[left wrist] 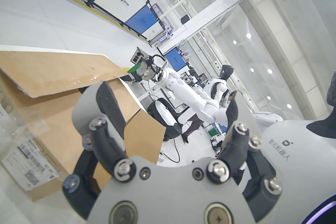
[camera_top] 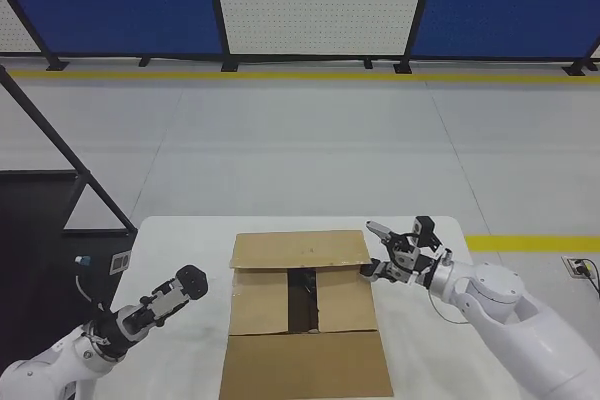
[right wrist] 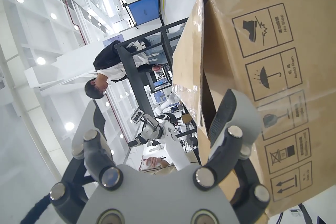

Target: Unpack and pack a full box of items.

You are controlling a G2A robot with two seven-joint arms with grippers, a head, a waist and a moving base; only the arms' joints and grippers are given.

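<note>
**Right gripper (camera_top: 378, 250), fingers spread, poised at the box's far right corner**

One finger (right wrist: 231, 114) sits against the edge of the far flap (camera_top: 345, 300), though contact cannot be confirmed. The left gripper (camera_top: 192, 283), also spread and holding nothing, hangs beside the box's left wall, apart from it. The box (camera_top: 300, 250) stands mid-table (camera_top: 180, 240), its near flap folded out, its far flap tilted in over the far ends of the side flaps, and its two side flaps lying almost flat with a dark slit between them. The step in hand looks to be raising the far flap. That likely calls for hooking a finger under its free edge and swinging it slowly outward along the fold, with the left gripper bracing the box against sliding.
</note>
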